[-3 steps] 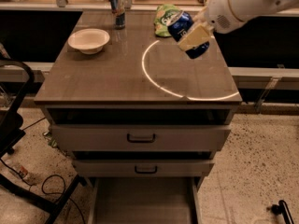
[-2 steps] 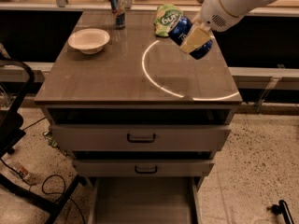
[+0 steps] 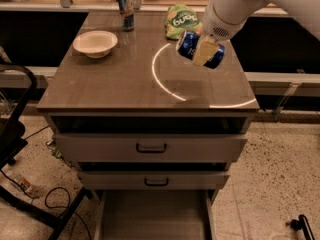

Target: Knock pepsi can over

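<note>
The pepsi can [image 3: 189, 43], dark blue with a silver top, is tilted almost on its side above the right part of the brown cabinet top [image 3: 120, 84]. My gripper [image 3: 204, 51] comes in from the upper right on a white arm and is shut on the can, one tan finger [image 3: 205, 49] across its middle. The can hangs clear of the surface, in front of the green bag.
A white bowl [image 3: 95, 43] sits at the left of the top. A slim silver-blue can [image 3: 126, 11] stands at the back. A green chip bag [image 3: 181, 19] lies at the back right. Drawers are below, the lowest one open. A black chair [image 3: 15, 134] stands at left.
The gripper with the can has come down a little and turned. The can stays tilted in the grip.
</note>
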Controlling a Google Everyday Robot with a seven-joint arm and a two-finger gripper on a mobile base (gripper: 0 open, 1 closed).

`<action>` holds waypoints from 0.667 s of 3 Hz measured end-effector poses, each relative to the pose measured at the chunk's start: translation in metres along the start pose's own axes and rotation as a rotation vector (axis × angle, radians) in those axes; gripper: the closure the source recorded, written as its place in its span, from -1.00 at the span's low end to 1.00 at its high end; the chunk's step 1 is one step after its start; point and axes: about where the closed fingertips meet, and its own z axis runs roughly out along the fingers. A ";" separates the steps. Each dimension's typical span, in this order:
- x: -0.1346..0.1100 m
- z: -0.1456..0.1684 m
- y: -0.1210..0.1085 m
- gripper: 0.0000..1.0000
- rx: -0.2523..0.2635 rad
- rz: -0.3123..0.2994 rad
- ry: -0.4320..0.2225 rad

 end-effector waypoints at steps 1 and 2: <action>0.002 0.021 0.012 1.00 -0.019 -0.074 0.056; 0.005 0.043 0.025 1.00 -0.050 -0.135 0.105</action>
